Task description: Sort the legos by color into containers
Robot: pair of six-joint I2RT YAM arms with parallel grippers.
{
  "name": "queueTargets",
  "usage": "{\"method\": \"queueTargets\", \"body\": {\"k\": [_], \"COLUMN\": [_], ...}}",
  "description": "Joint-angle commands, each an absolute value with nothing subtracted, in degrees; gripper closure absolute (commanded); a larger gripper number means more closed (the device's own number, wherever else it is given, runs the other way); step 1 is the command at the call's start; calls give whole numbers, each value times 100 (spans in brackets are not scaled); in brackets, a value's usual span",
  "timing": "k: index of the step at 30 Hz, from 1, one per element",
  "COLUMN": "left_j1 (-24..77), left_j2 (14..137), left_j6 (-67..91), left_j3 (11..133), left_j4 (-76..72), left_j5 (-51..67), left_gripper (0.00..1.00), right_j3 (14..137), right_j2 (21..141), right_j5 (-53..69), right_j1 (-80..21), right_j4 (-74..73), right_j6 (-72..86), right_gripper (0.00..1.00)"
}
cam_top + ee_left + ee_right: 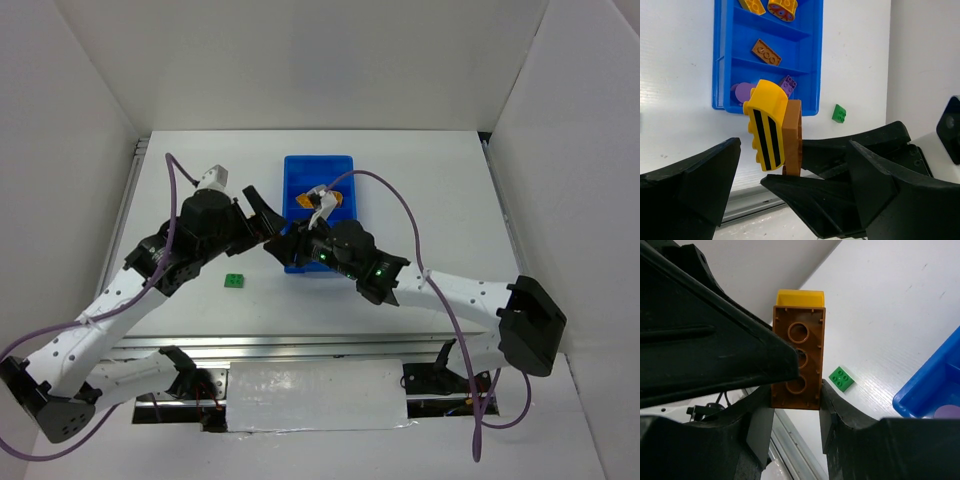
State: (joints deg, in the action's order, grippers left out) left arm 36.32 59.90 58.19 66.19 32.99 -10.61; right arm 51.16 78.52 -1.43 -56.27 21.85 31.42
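A robotics lab test cell: plain white panel walls box in a white counter on three sides, a bare aluminium rail runs along its near edge, and a left arm and right arm bolted there trail loose purple cables

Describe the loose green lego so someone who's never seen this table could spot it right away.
Find the blue tray in the middle of the white table. Left of the tray's near end, beside the left arm, lies the green lego. It is the only green piece and the only one lying on the table outside the tray.
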Motion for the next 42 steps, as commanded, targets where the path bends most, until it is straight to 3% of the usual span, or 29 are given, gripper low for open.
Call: {"method": "queueTargets", "body": {"k": [1,8,13,22,26,32,36,41,42], "left_j1": [3665,3656,3656,3656,3656,3665,3665,3665,3665], "left_j2": [5731,5081,4475,4201,3982,4087,4139,4254,4263], "left_j6": [5581,4116,3087,2908,3216,3111,3348,3603,3604], "left_j3": [6794,6601,6259,5898,5643,5968,5845,5740,5739], "left_j4": [3129,2190,1223,355,-439,184,-193,-597,-659], "left_j5": [-1063,-467,1096,3134,3586,3393,3498,3656,3656], "left_gripper": [0,0,1,1,2,2,4,15,21], "right_j3": [5106,4939,5072,5019,5045,4895,5097,5291,5300], "right_j2": [7559,6918,6461,5748,5933,5827,6151,6389,6407], "right_j5": [-70,728,2640,4533,4834,4641,4825,4623,4562], "right_j1": [-5634,-5344,-4555,-4192,-4315,-4403,-4736,-4992,-5001], "right_j4": [2619,2259,1696,2739,3206,3454,3560,3445,3454], "right_j6": [2927,3059,3259,4032,4245,4237,4140,3929,3911], "right_gripper": [100,100,100,100,100,100,100,100,100]}}
